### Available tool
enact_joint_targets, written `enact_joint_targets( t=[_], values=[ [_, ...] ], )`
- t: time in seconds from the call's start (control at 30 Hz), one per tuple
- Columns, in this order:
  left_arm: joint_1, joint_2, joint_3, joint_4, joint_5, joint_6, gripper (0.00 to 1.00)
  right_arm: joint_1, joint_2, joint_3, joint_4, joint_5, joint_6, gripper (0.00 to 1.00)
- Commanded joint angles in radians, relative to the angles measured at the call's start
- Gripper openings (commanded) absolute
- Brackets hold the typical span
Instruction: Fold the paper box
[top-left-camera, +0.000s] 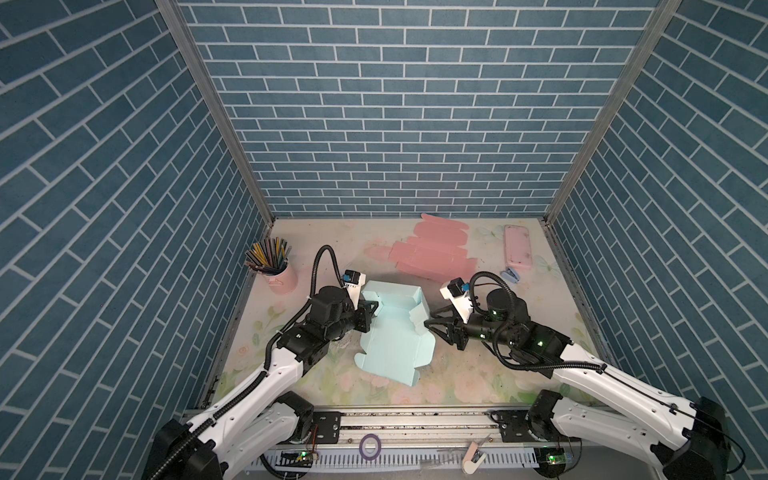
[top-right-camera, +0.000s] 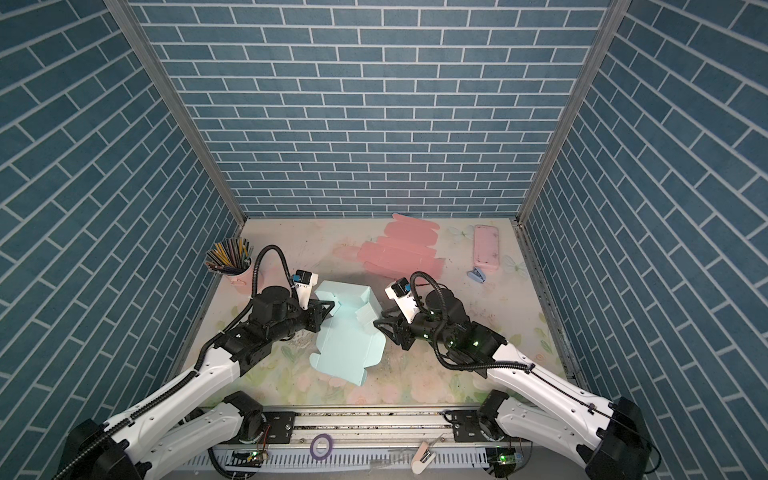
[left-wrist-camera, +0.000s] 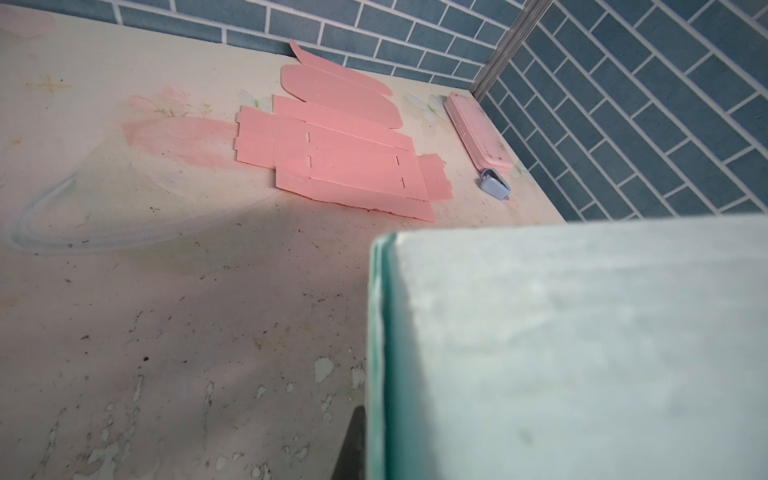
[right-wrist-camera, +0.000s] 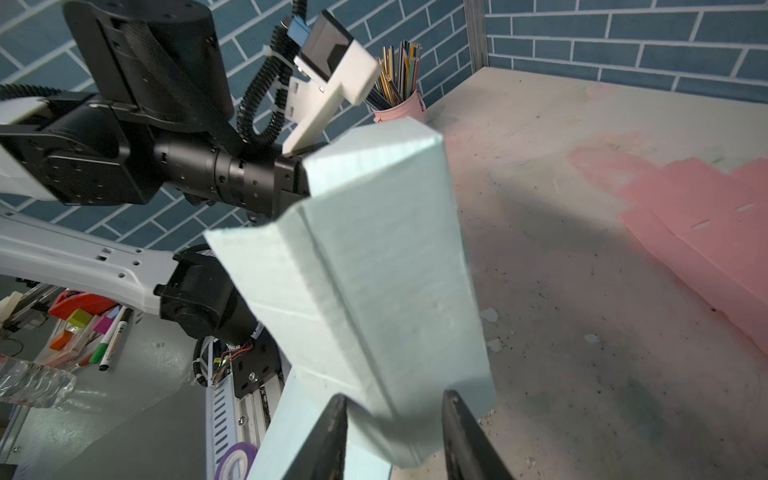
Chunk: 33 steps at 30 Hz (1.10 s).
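Note:
In both top views the light blue paper box (top-left-camera: 395, 349) (top-right-camera: 349, 349) is held half folded above the middle of the table, far walls raised and near flaps flat. My left gripper (top-left-camera: 372, 308) (top-right-camera: 329, 308) is shut on its left wall. The left wrist view shows that wall (left-wrist-camera: 376, 353) edge-on, with one dark finger (left-wrist-camera: 353, 444) against it and the other finger hidden behind it. My right gripper (top-left-camera: 428, 321) (top-right-camera: 379, 323) stands open at the box's right side. In the right wrist view the folded right wall (right-wrist-camera: 374, 249) ends between its spread fingers (right-wrist-camera: 336, 436).
A flat pink box blank (top-left-camera: 432, 253) lies at the back. A pink pencil case (top-left-camera: 518, 247) and a small blue clip (top-left-camera: 510, 275) sit at the back right. A pink cup of pencils (top-left-camera: 274, 270) stands at the left. A purple tape roll (top-left-camera: 370, 445) rests on the front rail.

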Motion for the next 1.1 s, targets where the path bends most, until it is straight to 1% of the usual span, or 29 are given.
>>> enact_joint_targets(
  t=[0.0, 0.07, 0.17, 0.3, 0.37, 0.5, 0.6, 0.9, 1.07],
  values=[
    [0.005, 0.011, 0.011, 0.042, 0.001, -0.006, 0.00, 0.007, 0.044, 0.011, 0.045, 0.073, -0.044, 0.39],
    [0.005, 0.014, 0.007, 0.041, -0.009, -0.008, 0.00, 0.010, 0.067, 0.010, 0.083, 0.107, -0.030, 0.41],
    [0.005, 0.011, 0.001, 0.033, -0.031, -0.005, 0.00, 0.046, 0.070, 0.014, 0.108, 0.181, -0.035, 0.47],
    [0.004, 0.012, -0.007, 0.015, -0.093, 0.002, 0.00, 0.098, 0.086, 0.045, 0.091, 0.318, -0.062, 0.49],
    [0.002, 0.024, -0.002, -0.004, -0.128, 0.012, 0.00, 0.120, 0.114, 0.070, 0.075, 0.390, -0.065, 0.48],
    [-0.011, 0.030, 0.002, -0.025, -0.200, 0.020, 0.00, 0.165, 0.211, 0.139, 0.029, 0.543, -0.047, 0.40],
    [-0.012, 0.040, 0.006, -0.046, -0.228, 0.019, 0.00, 0.195, 0.283, 0.188, 0.000, 0.634, -0.019, 0.36],
    [-0.038, 0.061, -0.003, -0.053, -0.284, 0.018, 0.00, 0.247, 0.465, 0.326, -0.084, 0.838, 0.061, 0.35],
    [-0.047, 0.066, -0.004, -0.056, -0.311, 0.005, 0.00, 0.273, 0.550, 0.378, -0.105, 1.008, 0.109, 0.32]
  ],
)
